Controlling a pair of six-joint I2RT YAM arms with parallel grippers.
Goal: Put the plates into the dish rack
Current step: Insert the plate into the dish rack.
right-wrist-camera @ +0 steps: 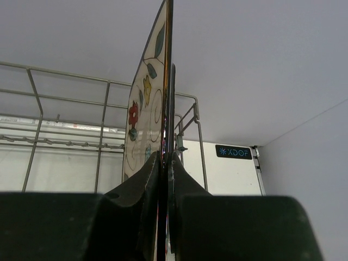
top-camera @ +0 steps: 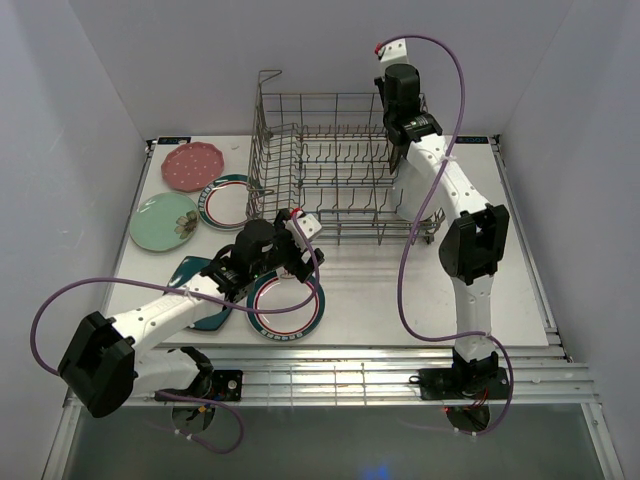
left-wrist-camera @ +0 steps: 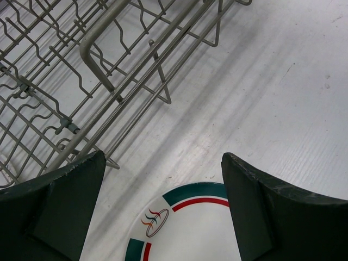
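Note:
The grey wire dish rack (top-camera: 330,165) stands at the back middle. My right gripper (right-wrist-camera: 165,155) is shut on a floral square plate (right-wrist-camera: 145,103), held upright and edge-on over the rack's right end (top-camera: 398,158). My left gripper (left-wrist-camera: 163,212) is open and empty, just above the far rim of a teal-and-red-rimmed round plate (left-wrist-camera: 190,228) lying flat in front of the rack (top-camera: 290,308). A second such plate (top-camera: 225,200), a pink dotted plate (top-camera: 190,166) and a mint green plate (top-camera: 163,221) lie to the left. A teal square plate (top-camera: 192,272) is partly hidden under my left arm.
The rack's near left corner (left-wrist-camera: 98,60) is just beyond my left fingers. The rack's tall wire side (right-wrist-camera: 65,109) rises behind the held plate. Grey walls enclose the white table (top-camera: 400,300) at the back and sides.

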